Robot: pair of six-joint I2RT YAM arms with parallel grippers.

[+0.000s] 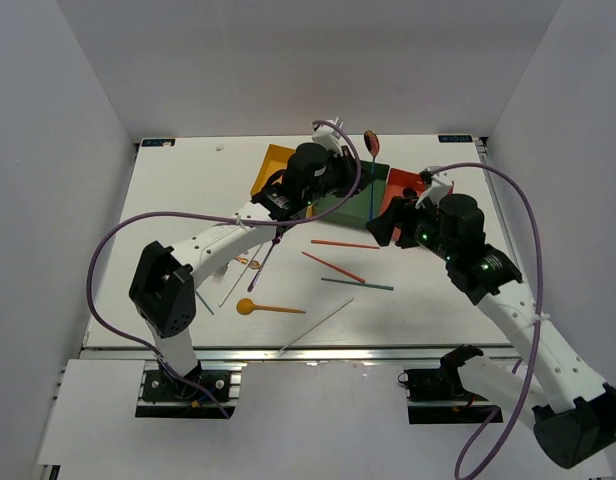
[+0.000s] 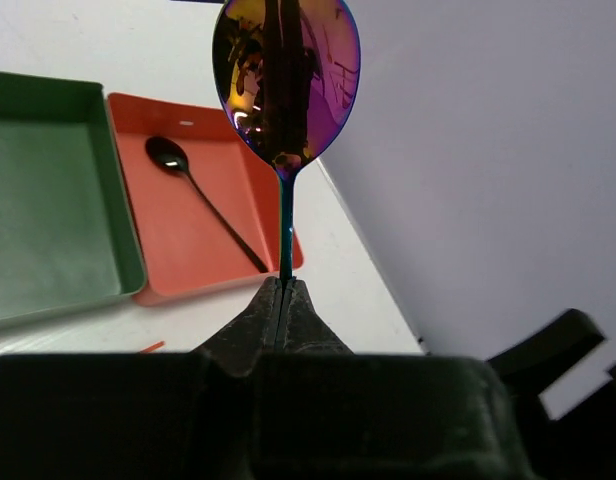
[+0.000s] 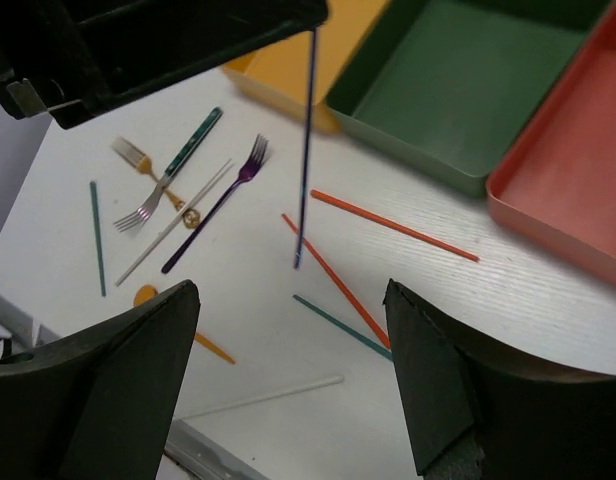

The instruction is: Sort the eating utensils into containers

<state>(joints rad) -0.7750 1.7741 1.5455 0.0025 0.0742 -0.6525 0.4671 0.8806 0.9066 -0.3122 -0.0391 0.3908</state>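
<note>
Lab test cell — plain white walls (image 1: 58,120) round a white tbl (image 1: 178,180).

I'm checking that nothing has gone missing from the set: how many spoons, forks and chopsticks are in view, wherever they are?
Spoons: 3 (iridescent spoon, black spoon, orange spoon)
Forks: 3 (purple fork, gold fork, silver fork)
Chopsticks: 6 (2 red chopsticks, 2 green chopsticks, 2 pale chopsticks)
Total: 12
</note>
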